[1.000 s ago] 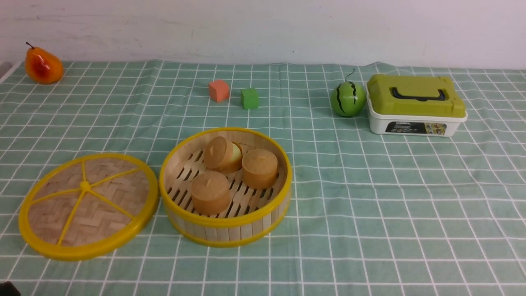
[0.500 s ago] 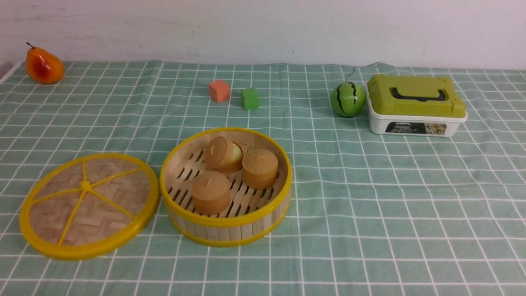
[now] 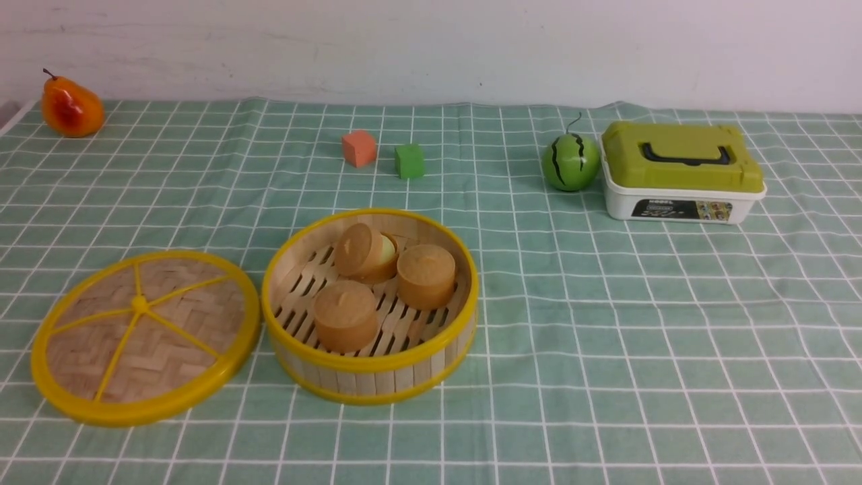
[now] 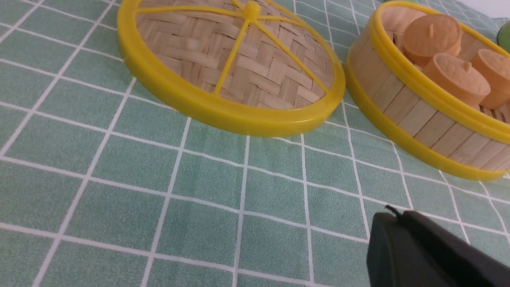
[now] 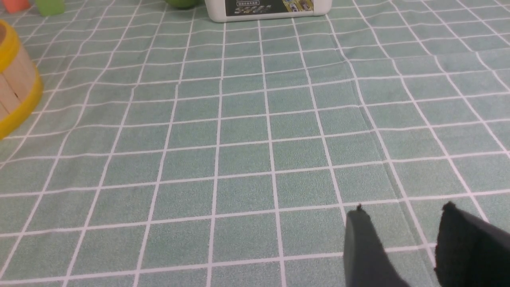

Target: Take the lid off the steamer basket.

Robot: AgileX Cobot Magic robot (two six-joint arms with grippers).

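The lid (image 3: 145, 337), a woven bamboo disc with yellow rim and spokes, lies flat on the cloth just left of the steamer basket (image 3: 370, 377). The basket is uncovered and holds three tan buns (image 3: 345, 315). In the left wrist view the lid (image 4: 235, 71) and the basket (image 4: 418, 119) lie ahead of my left gripper (image 4: 392, 215), which is shut and empty, apart from both. My right gripper (image 5: 402, 213) is open and empty over bare cloth; the basket's edge (image 5: 12, 95) shows far to one side. Neither gripper shows in the front view.
A pear (image 3: 71, 108) sits at the far left. An orange cube (image 3: 358, 148) and a green cube (image 3: 409, 161) sit at the back centre. A toy watermelon (image 3: 570, 162) stands beside a white box with an olive-green lid (image 3: 680, 172) at the back right.
A dark tip at the bottom-left corner of the front view one second ago has gone out of sight. The lid, basket and other things have not moved.
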